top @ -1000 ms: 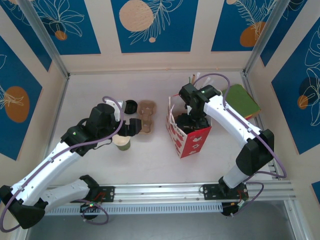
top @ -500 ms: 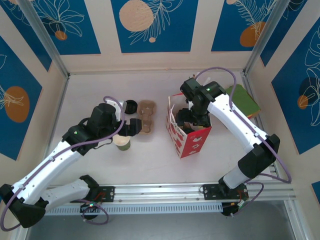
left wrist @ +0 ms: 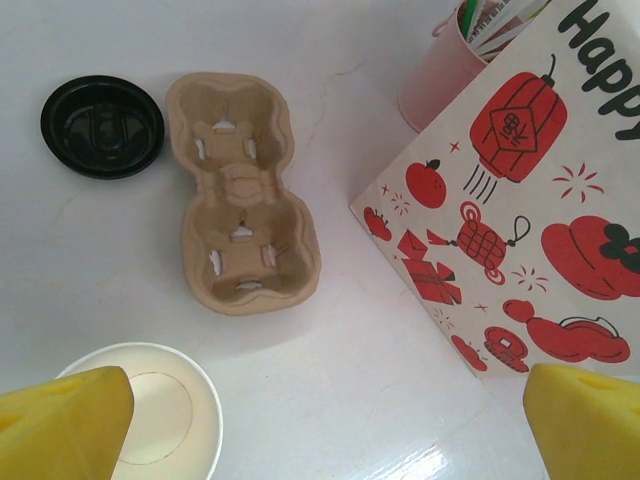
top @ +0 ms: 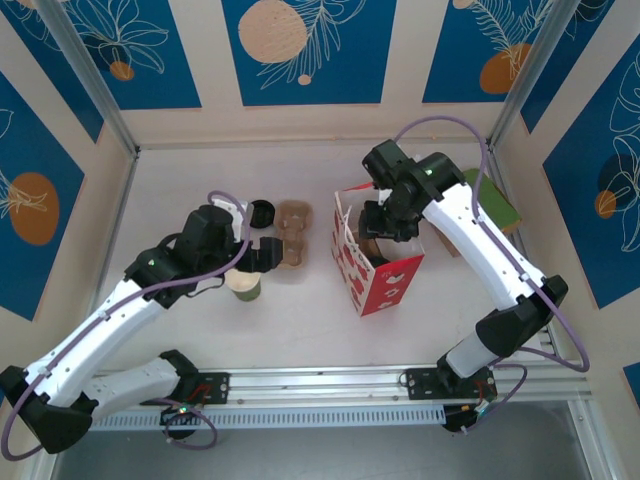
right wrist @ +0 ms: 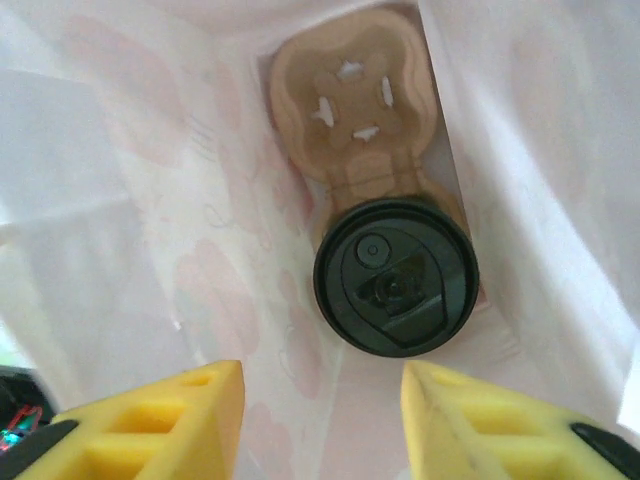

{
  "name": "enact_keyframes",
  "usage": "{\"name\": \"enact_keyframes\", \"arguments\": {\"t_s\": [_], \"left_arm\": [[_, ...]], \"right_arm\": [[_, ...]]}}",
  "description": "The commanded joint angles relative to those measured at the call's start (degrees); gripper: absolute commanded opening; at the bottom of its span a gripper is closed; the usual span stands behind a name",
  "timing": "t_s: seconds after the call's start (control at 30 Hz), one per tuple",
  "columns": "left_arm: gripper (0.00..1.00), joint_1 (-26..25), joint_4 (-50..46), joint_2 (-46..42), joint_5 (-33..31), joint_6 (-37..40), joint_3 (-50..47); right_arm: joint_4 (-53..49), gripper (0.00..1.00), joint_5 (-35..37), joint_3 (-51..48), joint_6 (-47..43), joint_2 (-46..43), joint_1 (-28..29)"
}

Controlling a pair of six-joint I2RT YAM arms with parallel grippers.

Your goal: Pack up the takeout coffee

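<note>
Blue-and-cream leaf panels wall in a pale counter (top: pixel 300 320). Red-and-white bag (top: pixel 390 285) stands upright w/ its top open, a bit right of centre, nearer the right edge than the left. Coffee (right wrist: pixel 395 290) is inside the bag, upright at the bottom w/ black lid on, seated in one pocket of a brown carrier (right wrist: pixel 350 110) lying on the bag floor; the carrier's other pocket is free. Right fingers (right wrist: pixel 170 420) hang in the bag mouth above the coffee, apart w/ a gap between them, gripping nothing; they look clear of the lid in the wrist view

Left fingers (left wrist: pixel 60 420) are spread wide w/ nothing between, hovering over the counter left of centre, one of them over the rim of a lidless cup (left wrist: pixel 160 415) w/ cream inside. Second carrier (left wrist: pixel 245 195) lies flat just past that cup toward the far edge. Loose lid (left wrist: pixel 102 127) sits near that carrier's far end on its left side, not touching it. Pink cup (left wrist: pixel 445 70) w/ straws stands close behind the bag on the far side. Green pad (top: pixel 492 200) lies flat by the right edge
</note>
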Motion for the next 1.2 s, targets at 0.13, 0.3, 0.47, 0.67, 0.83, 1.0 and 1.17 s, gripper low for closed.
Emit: {"name": "enact_keyframes", "arguments": {"t_s": [0.13,0.3,0.47,0.67,0.83,1.0,1.17], "left_arm": [[1.00,0.6,-1.3,-1.0,-0.2,0.6,2.3],[1.00,0.7,-1.7,-0.7,-1.2,-1.0,3.5],[1.00,0.7,-3.1,1.0,-2.6,-4.3,5.5],[1.00,0.6,-3.7,5.5,-2.6,-7.7,9.8],[1.00,0.5,-4.4,11.1,-1.6,-8.9,14.5],[1.00,0.2,-5.0,15.6,-0.8,-8.1,19.8],[1.00,0.2,-6.4,20.7,-0.2,-3.3,27.5]], "right_arm": [[-1.2,0.21,2.1,6.4,0.3,-1.1,0.4],[2.4,0.13,1.7,7.9,-1.1,-2.7,0.3],[8.6,0.11,-0.3,6.5,-4.4,-5.0,-0.9],[14.3,0.27,-4.4,6.9,-7.6,-7.4,-6.0],[21.4,0.72,-6.2,5.1,-9.8,-11.3,-11.5],[23.2,0.91,-9.7,5.6,-11.3,-12.0,-19.1],[25.9,0.99,-13.1,3.1,-11.7,-12.2,-27.9]]}}
